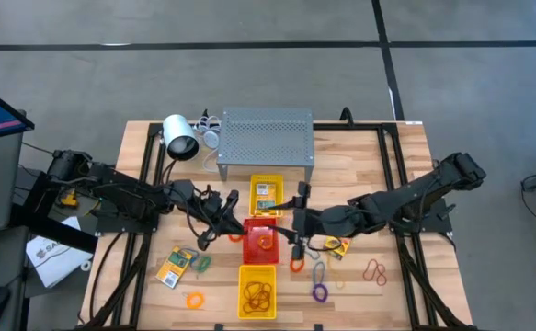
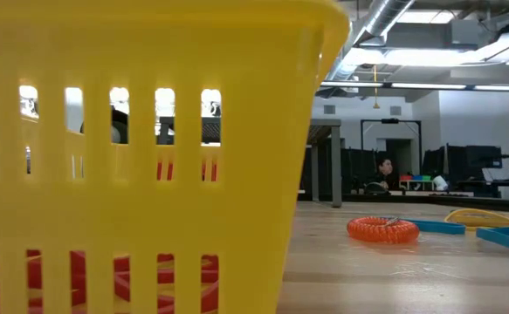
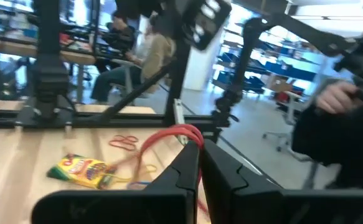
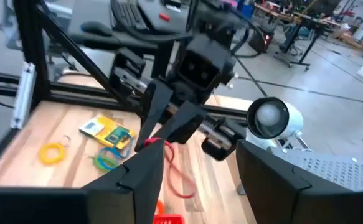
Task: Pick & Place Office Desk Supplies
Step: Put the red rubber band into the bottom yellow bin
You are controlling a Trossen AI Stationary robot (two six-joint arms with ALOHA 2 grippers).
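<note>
Left pincer (image 3: 198, 163) is clamped on a red band (image 3: 172, 134), held above the red tray (image 1: 260, 242) at bench (image 1: 396, 165) centre. Right pincer (image 4: 193, 171) is part open with nothing held, facing the left one across that tray. An orange ring (image 1: 266, 242) is seen in the red tray, bands in the front yellow tray (image 1: 257, 291), a packet (image 1: 266, 195) in the rear yellow tray. More packets and loops (image 1: 319, 292) are scattered on the bench either side.
</note>
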